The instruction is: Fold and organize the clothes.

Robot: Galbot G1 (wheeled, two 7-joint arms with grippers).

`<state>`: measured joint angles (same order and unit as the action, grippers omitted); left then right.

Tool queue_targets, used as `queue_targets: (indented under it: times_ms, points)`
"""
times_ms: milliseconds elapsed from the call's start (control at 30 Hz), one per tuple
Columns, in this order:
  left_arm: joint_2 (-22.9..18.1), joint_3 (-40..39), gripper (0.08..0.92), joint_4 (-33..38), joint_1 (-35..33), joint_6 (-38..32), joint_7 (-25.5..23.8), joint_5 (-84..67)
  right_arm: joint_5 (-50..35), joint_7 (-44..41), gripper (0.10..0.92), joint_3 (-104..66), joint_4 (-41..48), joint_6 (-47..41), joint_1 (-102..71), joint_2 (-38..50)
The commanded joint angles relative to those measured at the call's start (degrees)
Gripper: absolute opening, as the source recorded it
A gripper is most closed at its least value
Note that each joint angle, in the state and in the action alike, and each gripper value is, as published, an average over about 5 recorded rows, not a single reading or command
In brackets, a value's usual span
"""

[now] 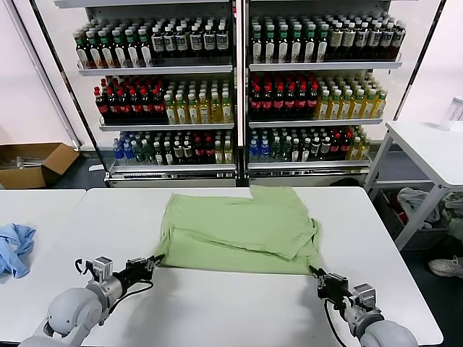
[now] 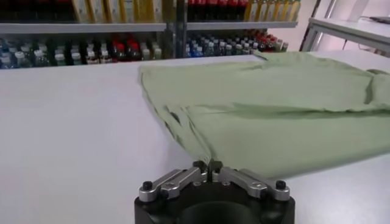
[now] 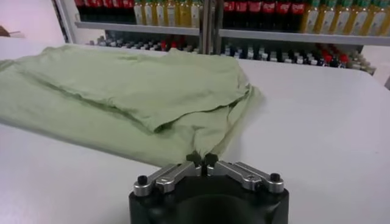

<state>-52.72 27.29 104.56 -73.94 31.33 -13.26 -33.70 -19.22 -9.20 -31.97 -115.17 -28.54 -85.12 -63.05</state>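
The light green soft-fabric polo shirt [image 1: 239, 231] lies partly folded (sleeves tucked over the body) at the middle of the white rectangular table [image 1: 217, 303]. The left gripper [image 1: 155, 260], at the shirt's 8 o'clock corner, is clenched on the near hem. The right gripper [image 1: 316, 273], at the 4 o'clock corner, pinches the hem likewise. A crumpled light blue cloth [image 1: 14, 247] lies at the table's 9 o'clock edge, well apart.

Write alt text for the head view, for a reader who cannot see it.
A light green shirt lies partly folded on a white table, with the left gripper pinching its near left corner and the right gripper its near right corner. A blue cloth lies far left; drink shelves stand behind.
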Motion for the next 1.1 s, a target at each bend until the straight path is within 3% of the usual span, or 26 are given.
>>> queue_targets:
  times_ms: [33,467,700,900,1100]
  points:
    - [0.1,4.7,0.09,7.1,-10.1,1.0,0.3,0.9,-0.6,-0.3,0.131,-0.7,-3.5,-0.2,-3.4,0.9]
    - [-1.1,18.2,0.09,19.1,-29.4,1.7,-0.5,4.4,2.9,-1.8,0.131,-3.9,-13.7,-0.2,-16.0,0.2]
    - [-1.4,20.4,0.09,19.7,-31.3,1.7,-0.8,5.0,6.1,-2.5,0.137,-3.1,-16.7,-1.2,-21.2,-1.4]
    - [-1.4,20.8,0.132,19.6,-30.1,1.2,-1.5,5.1,5.7,-2.3,0.273,-4.0,-17.2,0.0,-21.4,-2.0]
    - [-0.3,21.4,0.299,20.4,-28.4,1.6,-1.6,4.3,1.5,-2.9,0.447,-7.2,-17.0,1.5,-19.0,-0.7]
